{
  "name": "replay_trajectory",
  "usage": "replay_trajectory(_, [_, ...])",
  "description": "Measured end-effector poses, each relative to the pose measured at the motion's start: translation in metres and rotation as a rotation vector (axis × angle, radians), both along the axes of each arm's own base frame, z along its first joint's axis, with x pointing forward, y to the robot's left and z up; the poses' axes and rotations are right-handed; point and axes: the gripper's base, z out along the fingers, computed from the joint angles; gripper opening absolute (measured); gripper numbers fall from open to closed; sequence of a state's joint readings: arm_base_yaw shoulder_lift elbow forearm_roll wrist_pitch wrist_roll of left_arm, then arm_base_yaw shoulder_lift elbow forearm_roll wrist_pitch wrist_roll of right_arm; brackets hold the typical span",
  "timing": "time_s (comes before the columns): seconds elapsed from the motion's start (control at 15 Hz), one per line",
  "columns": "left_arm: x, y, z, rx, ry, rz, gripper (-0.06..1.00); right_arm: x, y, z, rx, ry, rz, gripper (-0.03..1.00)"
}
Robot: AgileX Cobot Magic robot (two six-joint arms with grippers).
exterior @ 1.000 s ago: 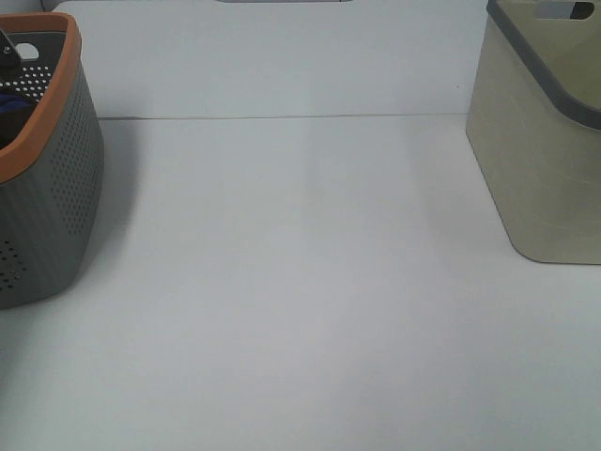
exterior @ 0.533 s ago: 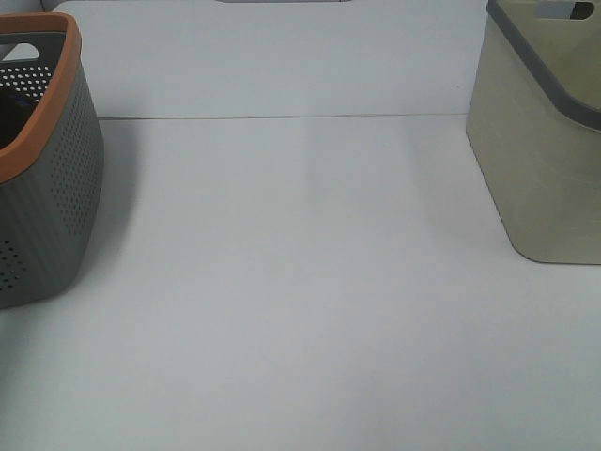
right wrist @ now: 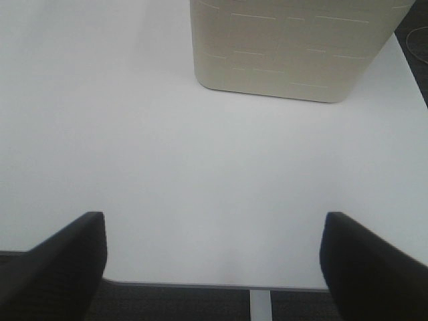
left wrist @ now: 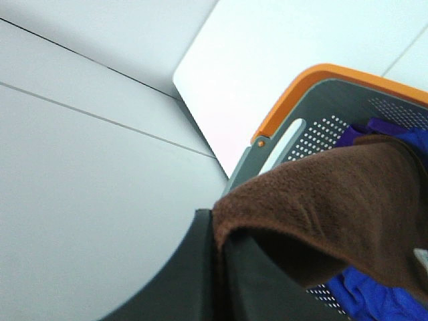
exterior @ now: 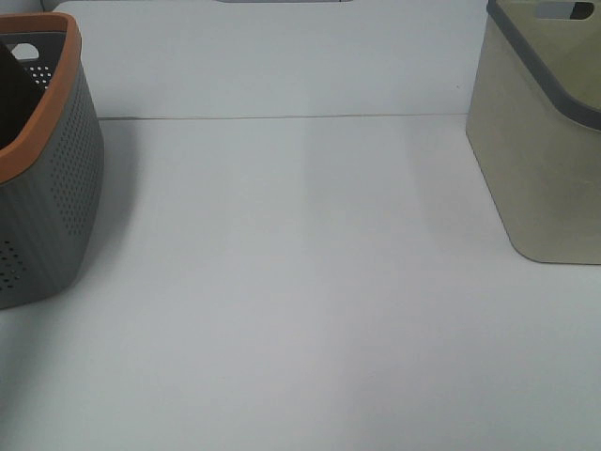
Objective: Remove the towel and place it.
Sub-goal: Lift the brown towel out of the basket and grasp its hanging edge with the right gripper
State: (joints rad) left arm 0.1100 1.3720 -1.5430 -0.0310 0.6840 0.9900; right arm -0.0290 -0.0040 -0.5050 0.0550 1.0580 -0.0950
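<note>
In the left wrist view my left gripper (left wrist: 219, 267) is shut on a fold of a brown towel (left wrist: 328, 200), held over the grey perforated basket with an orange rim (left wrist: 301, 90). Blue and purple cloth (left wrist: 374, 297) lies under the towel inside the basket. In the exterior view the basket (exterior: 52, 188) stands at the far left, and a dark brown mass (exterior: 11, 94), apparently the towel, shows inside it at the frame edge. My right gripper (right wrist: 214, 267) is open and empty above the table's near edge.
A beige basket with a grey rim (exterior: 540, 141) stands at the right of the white table (exterior: 300, 282); it also shows in the right wrist view (right wrist: 294, 47). Another white table top runs along the back.
A dark brown shape has come up inside the grey basket at the left edge, where earlier a gripper part and blue cloth showed. My left gripper has also moved up; the baskets and my right gripper have not moved.
</note>
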Motion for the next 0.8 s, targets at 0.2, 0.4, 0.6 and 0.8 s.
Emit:
replay_trajectory(0.2, [-0.027,-0.012,0.027,0.013,-0.092,-0.035,0.0,0.0,0.0,0.0,0.0,0.0,0.0,0.85])
replay_trajectory(0.4, [-0.037,-0.033,0.054,0.017,-0.157,-0.111,0.0,0.0,0.0,0.0,0.001,-0.003,0.0,0.85])
replay_trajectory(0.6, [-0.046,-0.066,0.086,0.006,-0.256,-0.242,0.0,0.005,0.007,0.016,0.024,-0.054,0.077,0.85])
replay_trajectory(0.8, [-0.033,-0.096,0.101,-0.009,-0.302,-0.34,0.0,0.028,0.021,0.041,-0.013,-0.071,0.272,0.85])
